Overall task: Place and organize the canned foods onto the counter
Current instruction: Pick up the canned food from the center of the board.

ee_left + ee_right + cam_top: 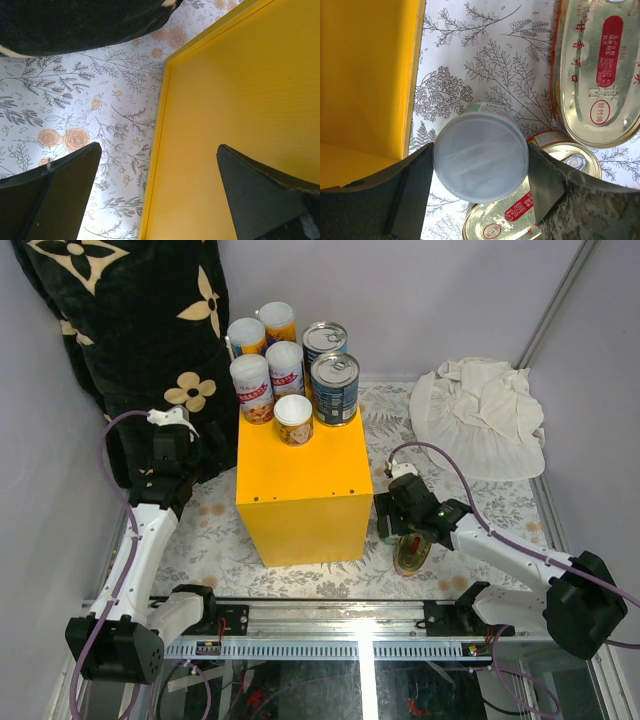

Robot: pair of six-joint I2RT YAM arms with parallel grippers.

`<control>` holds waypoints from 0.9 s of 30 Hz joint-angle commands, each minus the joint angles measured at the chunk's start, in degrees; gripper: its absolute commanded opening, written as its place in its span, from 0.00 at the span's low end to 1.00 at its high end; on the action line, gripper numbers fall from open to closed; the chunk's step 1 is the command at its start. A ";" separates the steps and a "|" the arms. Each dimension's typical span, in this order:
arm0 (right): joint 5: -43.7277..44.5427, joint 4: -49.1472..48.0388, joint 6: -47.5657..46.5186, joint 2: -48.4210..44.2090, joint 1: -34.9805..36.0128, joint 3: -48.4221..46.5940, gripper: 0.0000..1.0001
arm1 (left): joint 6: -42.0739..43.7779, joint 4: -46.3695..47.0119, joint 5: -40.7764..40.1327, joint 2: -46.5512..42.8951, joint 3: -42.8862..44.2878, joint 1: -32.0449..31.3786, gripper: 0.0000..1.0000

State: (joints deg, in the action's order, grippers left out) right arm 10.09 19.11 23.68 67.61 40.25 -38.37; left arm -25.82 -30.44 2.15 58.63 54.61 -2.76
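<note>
From above, the yellow box [300, 502] stood in the middle of the bench [215, 540]. Five slim white-lidded cans [293, 420] and two blue-labelled cans [334, 388] crowded the far half of its top. The left gripper [175, 450] hung off the box's left side, below the black flowered pillow [130, 320], and its own wrist hid its fingers. The right gripper [400, 530] sat low by the box's near right corner and covered what it had. Only part of an oval gold tin [410, 556] showed under it. A crumpled white cloth [480, 415] lay far right.

At the left wrist, the left gripper [159, 147] was spread wide with nothing between its fingers. The box wall ran out of frame on the right.

At the right wrist, the fingers [410, 195] of the right gripper [480, 147] lay against both sides of an upright white-lidded can [480, 160] on the bench beside the box. How firmly they held it I couldn't tell. Its lid hid most of the label. Two gold ring-pull tins [572, 157] lay beside it, each cut off.
</note>
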 commanded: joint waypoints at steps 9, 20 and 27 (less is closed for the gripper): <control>2.70 9.20 -2.41 -11.09 0.36 -15.02 0.38 | 1.43 1.78 1.06 -1.47 0.70 0.48 1.00; 1.41 31.82 -10.47 -8.98 0.35 -51.98 0.34 | 1.30 2.21 2.15 -1.80 1.68 0.44 1.00; -3.25 32.88 -13.22 -5.09 0.38 -66.41 0.33 | 1.48 2.21 2.52 -2.03 1.64 0.55 1.00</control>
State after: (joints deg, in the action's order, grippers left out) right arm 10.85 52.07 14.00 60.03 40.40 -97.80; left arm -25.61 -30.44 3.66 57.76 54.63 -2.76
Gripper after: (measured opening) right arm 0.739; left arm 0.995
